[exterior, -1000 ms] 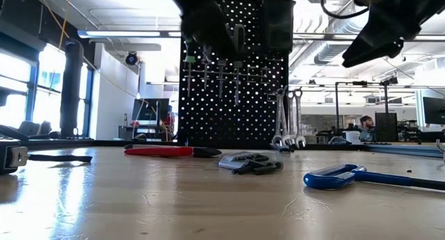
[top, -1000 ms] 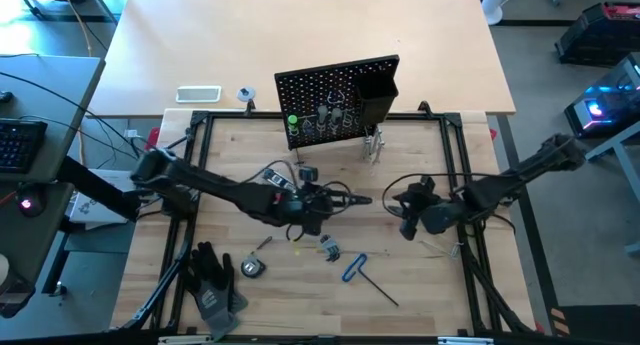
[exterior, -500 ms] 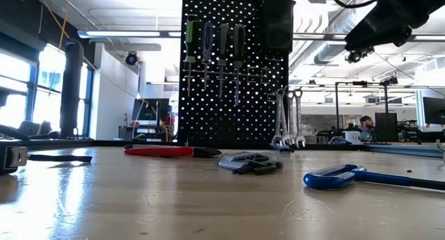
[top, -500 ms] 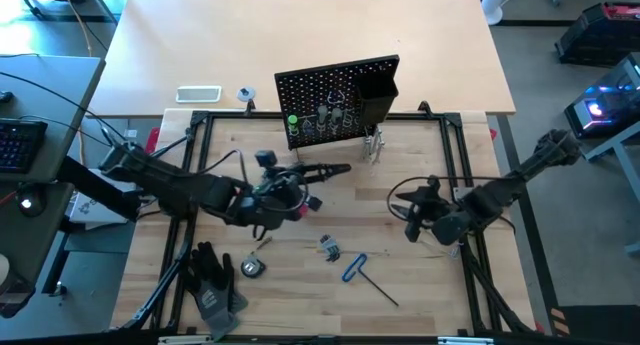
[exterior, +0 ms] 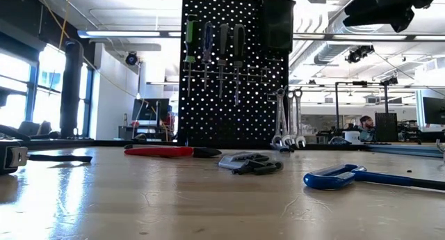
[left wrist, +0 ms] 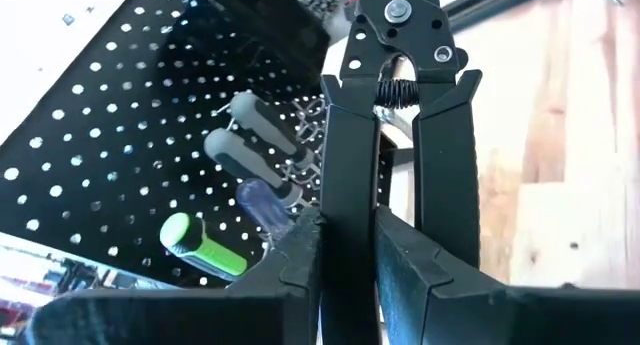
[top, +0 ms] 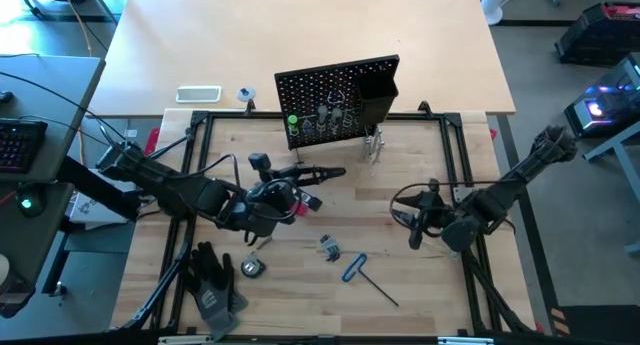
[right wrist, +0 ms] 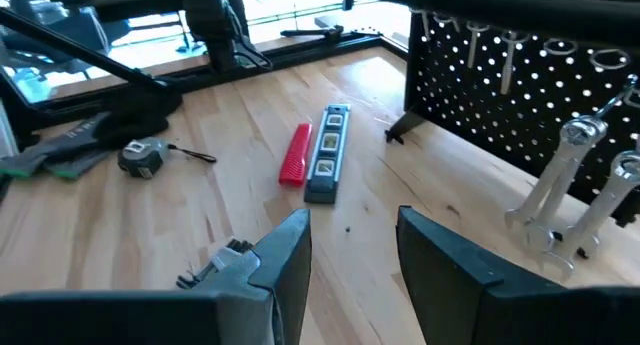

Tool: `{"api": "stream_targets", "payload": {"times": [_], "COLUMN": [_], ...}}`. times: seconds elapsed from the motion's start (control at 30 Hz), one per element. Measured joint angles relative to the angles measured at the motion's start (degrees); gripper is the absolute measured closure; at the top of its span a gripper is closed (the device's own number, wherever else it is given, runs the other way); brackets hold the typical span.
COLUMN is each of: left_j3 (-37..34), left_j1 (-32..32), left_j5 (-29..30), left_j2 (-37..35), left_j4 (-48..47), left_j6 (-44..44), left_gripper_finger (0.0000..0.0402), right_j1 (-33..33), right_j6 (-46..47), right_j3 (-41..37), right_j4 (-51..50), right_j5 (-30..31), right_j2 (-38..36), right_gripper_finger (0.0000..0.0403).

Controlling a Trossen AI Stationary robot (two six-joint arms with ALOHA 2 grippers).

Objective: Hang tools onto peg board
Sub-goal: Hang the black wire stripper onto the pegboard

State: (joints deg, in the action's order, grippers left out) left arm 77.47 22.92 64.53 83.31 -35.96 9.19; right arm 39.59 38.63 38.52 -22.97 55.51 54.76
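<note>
Left claw (left wrist: 348, 250) clamped narrow on one handle of the black pliers (left wrist: 400, 135); the other handle runs free beside it. Pliers held off the table, head pointing ahead of the claw toward the peg board (top: 330, 90). From above, the left claw (top: 268, 197) sits short of the board, with the pliers' head (top: 322, 172) reaching out in front, not yet touching it.

Beyond the pliers' head: four screwdrivers already hung in the rings, the green-handled one (left wrist: 200, 247) at one end, blue and two grey-black ones next to it. Wrenches (exterior: 286, 118) stand against the board's foot, under the black bin (exterior: 277, 23).

Right claw (right wrist: 350, 250) empty, fingers moderately apart, hovering well off to the right of the left claw. Ahead of it on the table lie a red tool (right wrist: 318, 155) and a blue-black spirit level; a tape measure (right wrist: 140, 157) lies farther off.

Still loose on the table: blue-handled hex key (top: 352, 269) and a small grey tool (top: 329, 247), both ahead and to the side of the left claw.

Step in hand, as judged: carrying the pliers to the board. Next move calls for closing the gap and finding a free ring or hook, with the pliers turned so that they catch. One-handle grip looks loose; pliers may swing.
</note>
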Motion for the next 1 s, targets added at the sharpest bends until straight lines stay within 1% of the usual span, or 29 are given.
{"api": "stream_targets", "payload": {"times": [0.17,0.3,0.47,0.57,0.7,0.87,1.0], "left_j3": [0.0,0.0,0.0,0.0,0.0,0.0,0.0], "left_j1": [0.7,1.3,1.6,1.6,1.7,1.8,1.8], "left_j5": [-2.4,-4.3,-6.6,-9.4,-12.2,-15.1,-16.5], "left_j2": [0.0,0.0,0.3,1.0,3.0,6.0,8.4], "left_j4": [-1.1,-1.2,-1.9,-2.4,-2.4,-2.4,-2.2], "left_j6": [3.3,5.5,6.4,7.4,9.6,13.1,15.9], "left_gripper_finger": [0.0348,0.0348,0.0348,0.0348,0.0348,0.0348,0.0348], "right_j1": [0.0,-0.1,-0.1,-0.3,-1.3,-3.6,-5.8], "right_j6": [1.4,1.5,1.5,1.4,1.4,1.4,1.4], "right_j3": [0.0,0.0,0.0,0.0,0.0,0.0,0.0], "right_j4": [0.2,0.8,1.7,2.6,4.0,4.8,5.8], "right_j5": [-0.9,-3.6,-5.2,-6.6,-10.3,-16.4,-21.1], "right_j2": [0.0,0.0,0.0,0.0,0.0,0.0,0.0], "right_gripper_finger": [0.0261,0.0261,0.0261,0.0261,0.0261,0.0261,0.0261]}}
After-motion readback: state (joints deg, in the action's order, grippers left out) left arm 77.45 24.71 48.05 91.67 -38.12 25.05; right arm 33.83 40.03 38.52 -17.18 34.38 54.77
